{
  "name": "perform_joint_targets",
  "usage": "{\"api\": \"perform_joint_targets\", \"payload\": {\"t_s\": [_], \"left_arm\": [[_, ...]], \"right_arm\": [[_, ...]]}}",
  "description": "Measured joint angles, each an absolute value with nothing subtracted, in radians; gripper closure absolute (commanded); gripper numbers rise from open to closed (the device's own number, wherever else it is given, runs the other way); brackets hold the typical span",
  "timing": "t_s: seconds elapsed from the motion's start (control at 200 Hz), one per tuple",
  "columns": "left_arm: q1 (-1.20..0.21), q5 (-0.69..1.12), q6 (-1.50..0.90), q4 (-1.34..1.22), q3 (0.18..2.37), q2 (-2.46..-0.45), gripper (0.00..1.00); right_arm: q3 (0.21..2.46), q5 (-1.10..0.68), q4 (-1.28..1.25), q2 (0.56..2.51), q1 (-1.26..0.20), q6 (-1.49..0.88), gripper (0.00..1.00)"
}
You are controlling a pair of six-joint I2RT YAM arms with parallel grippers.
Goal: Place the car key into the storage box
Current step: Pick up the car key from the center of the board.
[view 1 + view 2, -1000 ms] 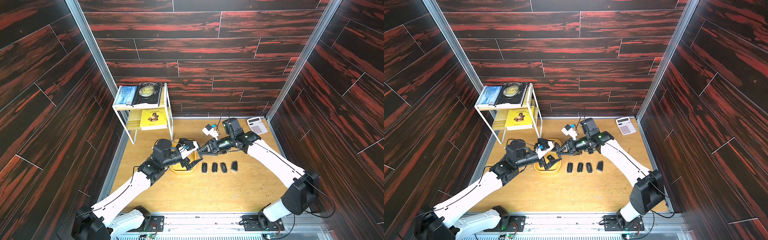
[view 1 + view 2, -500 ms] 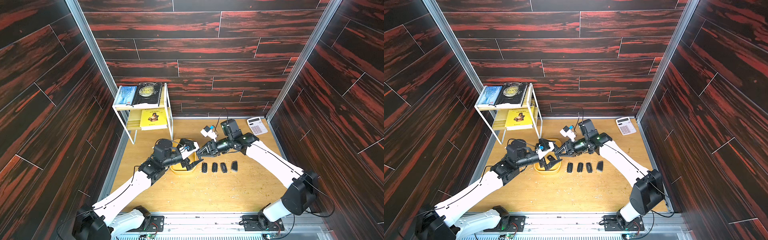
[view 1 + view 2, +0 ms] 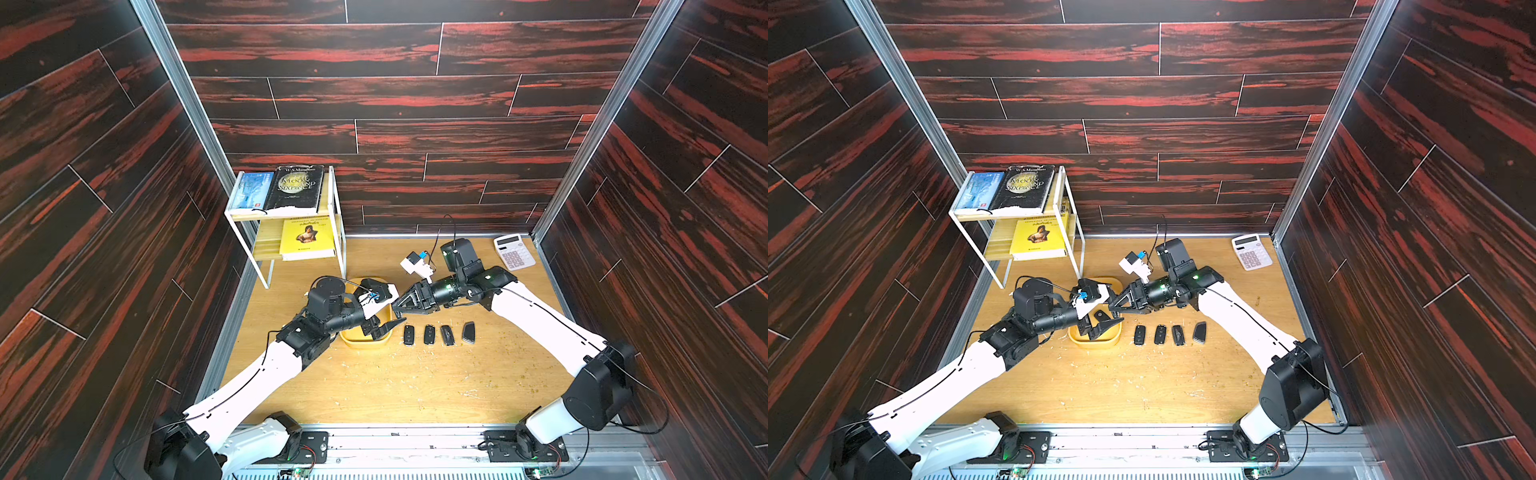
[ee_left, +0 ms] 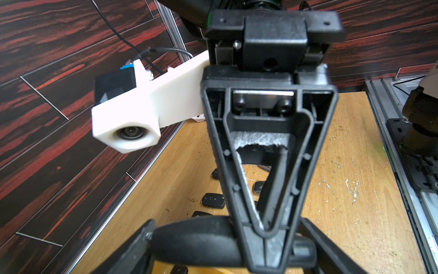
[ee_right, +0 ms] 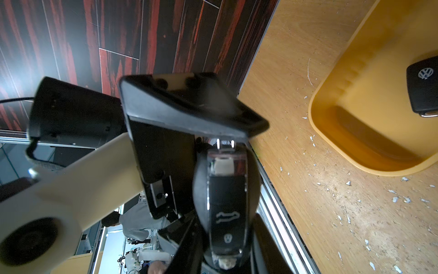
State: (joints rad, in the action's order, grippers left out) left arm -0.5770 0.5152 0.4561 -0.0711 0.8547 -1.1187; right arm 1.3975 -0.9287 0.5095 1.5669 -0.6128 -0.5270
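Observation:
My right gripper [image 5: 226, 225] is shut on the car key [image 5: 227, 189], a black fob with white button icons, and holds it level above the yellow storage box [image 3: 365, 341] [image 5: 355, 132]. My left gripper [image 4: 227, 242] is open, with its fingers standing wide at either end of the same key [image 4: 196, 239]. One left finger [image 5: 189, 106] sits right at the key's ring end. In both top views the left gripper [image 3: 382, 328] [image 3: 1100, 326] and the right gripper [image 3: 399, 309] [image 3: 1115, 307] meet tip to tip over the box's right side.
Another black fob [image 5: 424, 87] lies inside the box. Several fobs [image 3: 429, 334] lie in a row on the table to the right of it. A white shelf rack [image 3: 336, 232] with books stands at the back left, and a calculator [image 3: 514, 252] at the back right.
The right arm has shifted slightly left with the key. The left jaws have narrowed a little around it.

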Motion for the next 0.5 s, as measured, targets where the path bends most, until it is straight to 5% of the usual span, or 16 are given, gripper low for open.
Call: {"api": "perform_joint_targets", "payload": {"t_s": [0.205,0.501], "left_arm": [[-0.580,0.509,0.453,-0.071,0.855,-1.119,0.62],[-0.588,0.505,0.448,-0.075,0.855,-1.119,0.62]], "right_arm": [[1.398,-0.928,0.509,1.567,-0.613,-0.527,0.67],[1.396,-0.928,0.506,1.569,-0.623,-0.530,0.03]]}}
